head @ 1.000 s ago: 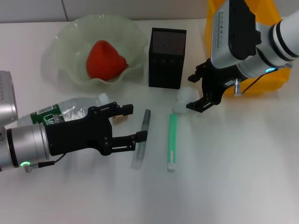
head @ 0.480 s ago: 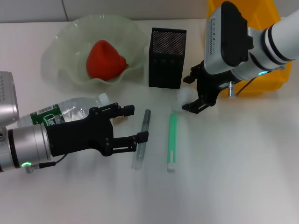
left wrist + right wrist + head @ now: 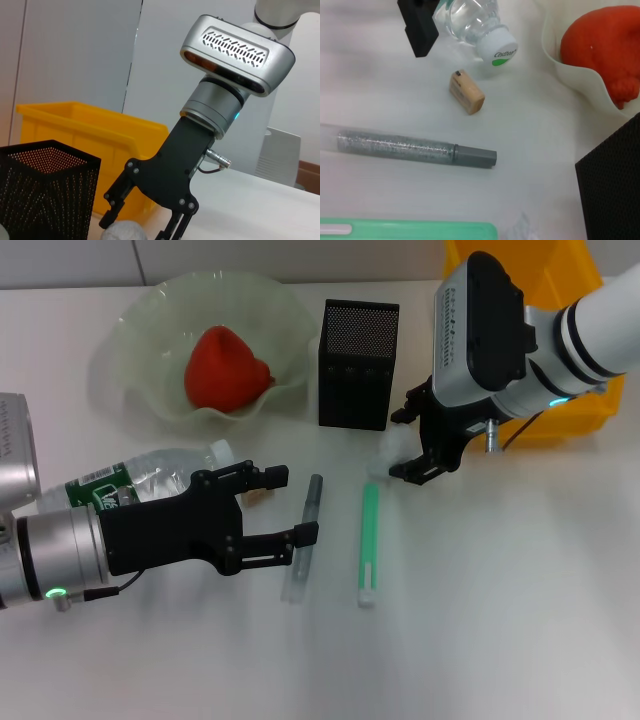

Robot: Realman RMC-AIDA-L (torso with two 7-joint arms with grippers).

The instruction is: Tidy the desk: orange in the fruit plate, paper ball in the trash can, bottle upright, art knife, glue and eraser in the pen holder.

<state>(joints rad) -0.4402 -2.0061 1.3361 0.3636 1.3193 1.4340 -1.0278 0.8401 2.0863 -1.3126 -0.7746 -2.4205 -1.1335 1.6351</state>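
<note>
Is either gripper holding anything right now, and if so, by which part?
Nothing is held. The right gripper is open with its fingers around the paper ball, not closed on it. The left gripper is open and empty.

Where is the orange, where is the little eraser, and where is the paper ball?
orange (image 3: pixel 225 368), head view, middle of the fruit in the green bowl.
eraser (image 3: pixel 466 92), right wrist view, middle of the tan block.
paper ball (image 3: pixel 396 447), head view, its visible white side.

Orange sat in fruit plate, pen holder to its right, trash can farther right; paper ball before the holder; bottle lay before the plate.
</note>
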